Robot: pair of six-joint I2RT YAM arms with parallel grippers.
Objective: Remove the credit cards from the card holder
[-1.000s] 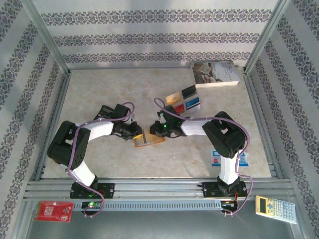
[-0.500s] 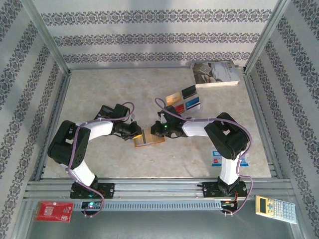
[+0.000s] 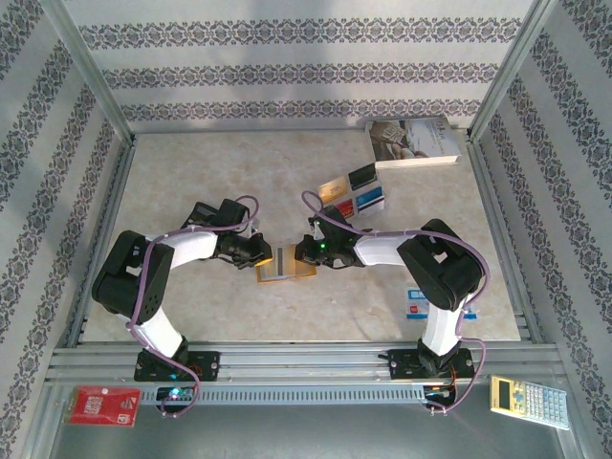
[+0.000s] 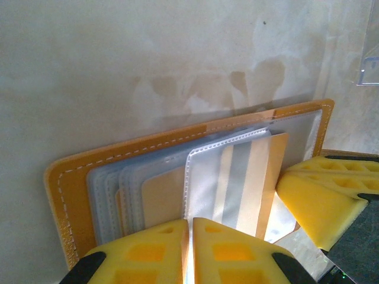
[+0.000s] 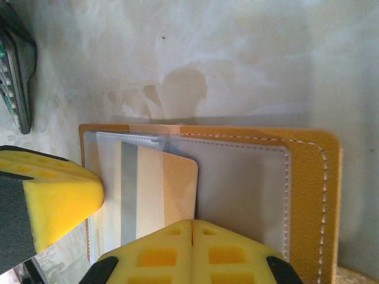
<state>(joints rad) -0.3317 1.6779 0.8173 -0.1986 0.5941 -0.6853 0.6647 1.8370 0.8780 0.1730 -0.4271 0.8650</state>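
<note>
The lower edge of the card holder [image 4: 65, 195] lay hidden behind the left gripper [image 4: 190, 239], the bottom of the striped card [image 5: 157, 189] behind the right gripper [image 5: 192, 245].

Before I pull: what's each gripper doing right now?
Left gripper: closed on the edge of a clear sleeve in the card holder.
Right gripper: closed at the striped card's side edge; gripping the card itself, cannot tell.

Book [image 3: 413, 142] at the marbled table's [image 3: 210, 172] far right corner, calculator [image 3: 529, 401] near right, red packet [image 3: 103, 405] near left
</note>
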